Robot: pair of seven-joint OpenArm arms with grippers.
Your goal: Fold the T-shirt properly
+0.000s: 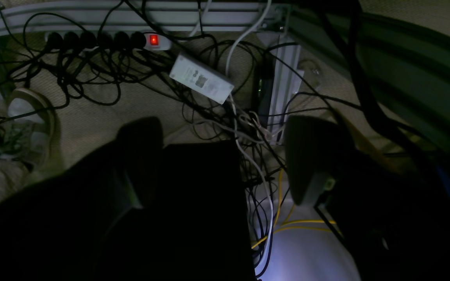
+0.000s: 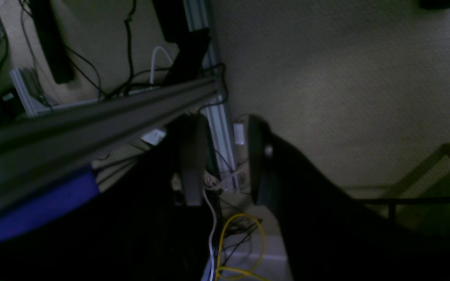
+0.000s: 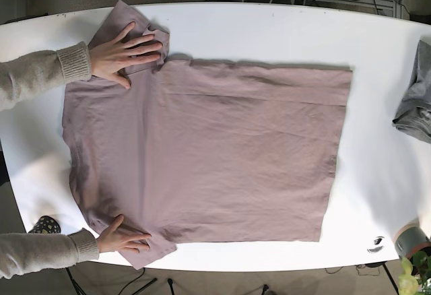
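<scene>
Spanning nearly the whole base view, a white table [image 3: 269, 22] carries a mauve T-shirt [image 3: 215, 153] spread flat across its middle, collar end toward that view's left and hem toward its right. A person's two hands press on the shirt: one hand [image 3: 124, 54] lies flat on the far sleeve, the other hand [image 3: 121, 236] on the near sleeve at the table's front edge, both in beige knit cuffs. A grey folded garment [image 3: 414, 100] sits at the table's right edge, well apart from the shirt. Parts of the robot arms show at the top edge of the base view. The left gripper [image 1: 225, 156] hangs over carpet and a tangle of cables [image 1: 104, 70], its jaws spread wide with nothing between them; a power strip [image 1: 108, 40] with a red lit switch and a white power adapter [image 1: 201, 78] lie below it. The right gripper [image 2: 223, 160] has its jaws parted and empty too, beside an aluminium frame rail [image 2: 92, 113], above yellow cable [image 2: 240, 242].
</scene>
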